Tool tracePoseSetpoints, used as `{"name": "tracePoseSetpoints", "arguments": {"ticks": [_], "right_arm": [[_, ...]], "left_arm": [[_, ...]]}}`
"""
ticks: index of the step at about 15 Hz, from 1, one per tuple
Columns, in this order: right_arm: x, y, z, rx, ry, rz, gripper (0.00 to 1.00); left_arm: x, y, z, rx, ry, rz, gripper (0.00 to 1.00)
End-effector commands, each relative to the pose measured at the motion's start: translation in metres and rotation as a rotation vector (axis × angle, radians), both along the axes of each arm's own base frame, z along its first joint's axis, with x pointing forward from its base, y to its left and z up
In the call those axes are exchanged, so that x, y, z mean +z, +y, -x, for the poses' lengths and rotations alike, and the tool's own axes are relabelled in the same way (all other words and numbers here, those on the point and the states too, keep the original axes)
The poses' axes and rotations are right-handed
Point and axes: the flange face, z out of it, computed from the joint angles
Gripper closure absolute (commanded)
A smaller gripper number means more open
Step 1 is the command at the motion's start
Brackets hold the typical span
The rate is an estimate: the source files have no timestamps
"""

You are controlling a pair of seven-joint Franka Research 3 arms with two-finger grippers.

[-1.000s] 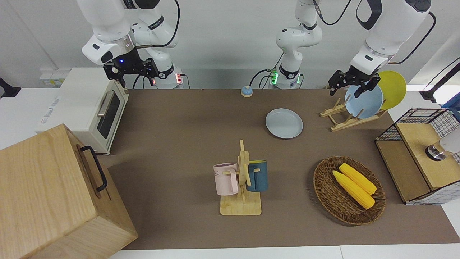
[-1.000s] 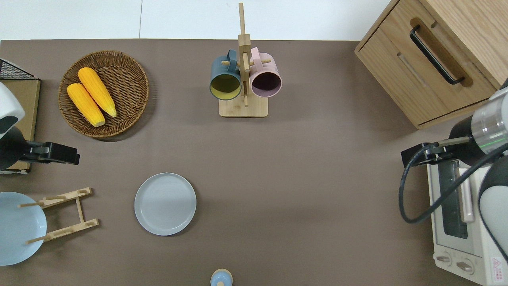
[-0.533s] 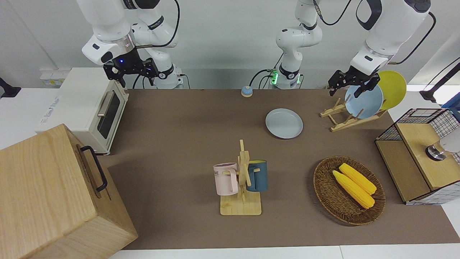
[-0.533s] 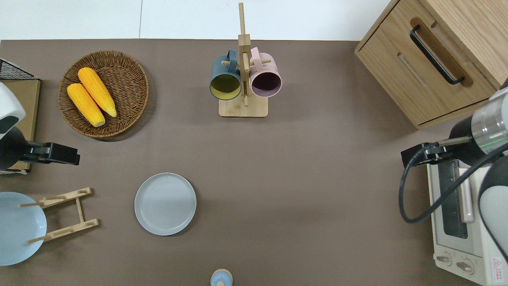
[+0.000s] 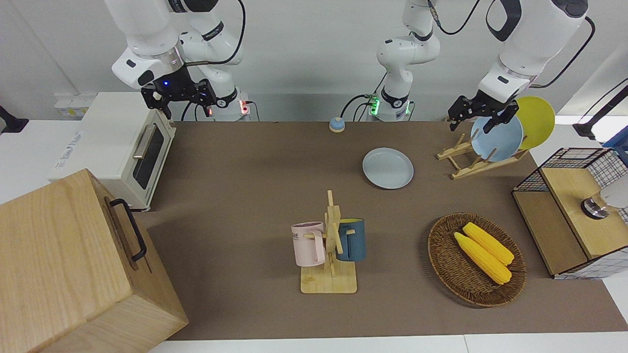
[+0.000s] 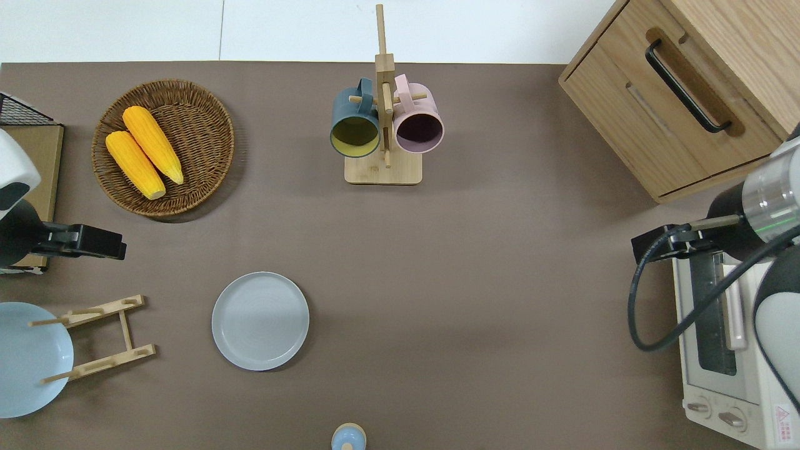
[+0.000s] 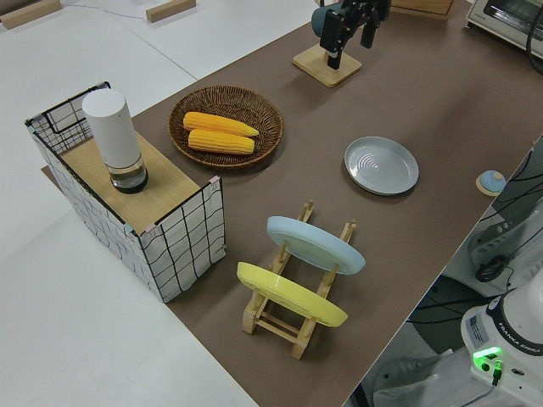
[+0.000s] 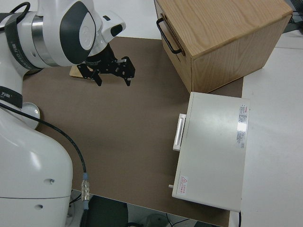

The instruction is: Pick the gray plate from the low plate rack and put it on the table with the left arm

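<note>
The gray plate (image 5: 387,168) (image 6: 260,320) (image 7: 381,165) lies flat on the brown table (image 5: 245,171), beside the low plate rack (image 5: 471,159) (image 6: 103,337) (image 7: 288,314) and toward the table's middle. My left gripper (image 5: 472,125) (image 6: 109,244) (image 7: 350,42) hangs open and empty in the air. The overhead view shows it over bare table between the rack and the wicker basket. A light-blue plate (image 5: 496,139) and a yellow plate (image 5: 536,121) lean in the rack. My right gripper (image 5: 184,105) (image 8: 113,81) is parked and open.
A wicker basket (image 5: 441,260) holds two corn cobs. A mug stand (image 5: 329,264) with a pink and a blue mug stands mid-table. A wire-sided box (image 5: 571,215), a wooden cabinet (image 5: 64,264), a white toaster oven (image 5: 117,147) and a small blue bell (image 5: 336,124) ring the table.
</note>
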Motion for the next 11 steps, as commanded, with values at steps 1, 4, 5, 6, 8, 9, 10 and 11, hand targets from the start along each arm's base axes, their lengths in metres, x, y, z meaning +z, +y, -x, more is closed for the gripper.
{"name": "tracePoseSetpoints", "arguments": {"ticks": [1, 4, 5, 6, 8, 9, 10, 11], "right_arm": [[0.0036, -0.0020, 0.0016, -0.014, 0.000, 0.008, 0.017], [0.0043, -0.0026, 0.0020, -0.016, -0.001, 0.009, 0.017], [0.0036, -0.0020, 0.0016, -0.014, 0.000, 0.008, 0.017], [0.0036, -0.0020, 0.0016, -0.014, 0.000, 0.008, 0.017], [0.0036, -0.0020, 0.0016, -0.014, 0.000, 0.008, 0.017], [0.0036, -0.0028, 0.0016, -0.016, 0.000, 0.008, 0.017], [0.0036, -0.0028, 0.0016, -0.016, 0.000, 0.008, 0.017], [0.0034, -0.0028, 0.0017, -0.016, 0.002, 0.008, 0.017]], "left_arm": [[0.0047, 0.0006, -0.0022, 0.010, 0.007, -0.022, 0.01], [0.0047, 0.0016, -0.0022, 0.021, 0.007, -0.016, 0.01], [0.0055, 0.0017, -0.0018, 0.021, 0.006, -0.018, 0.01], [0.0054, 0.0009, -0.0016, 0.018, 0.007, -0.018, 0.01], [0.0037, 0.0006, -0.0025, 0.015, 0.010, -0.022, 0.01], [0.0037, -0.0002, -0.0025, 0.016, 0.010, -0.022, 0.01], [0.0022, -0.0007, -0.0035, 0.025, 0.012, -0.024, 0.01], [0.0022, -0.0009, -0.0035, 0.032, 0.012, -0.023, 0.01]]}}
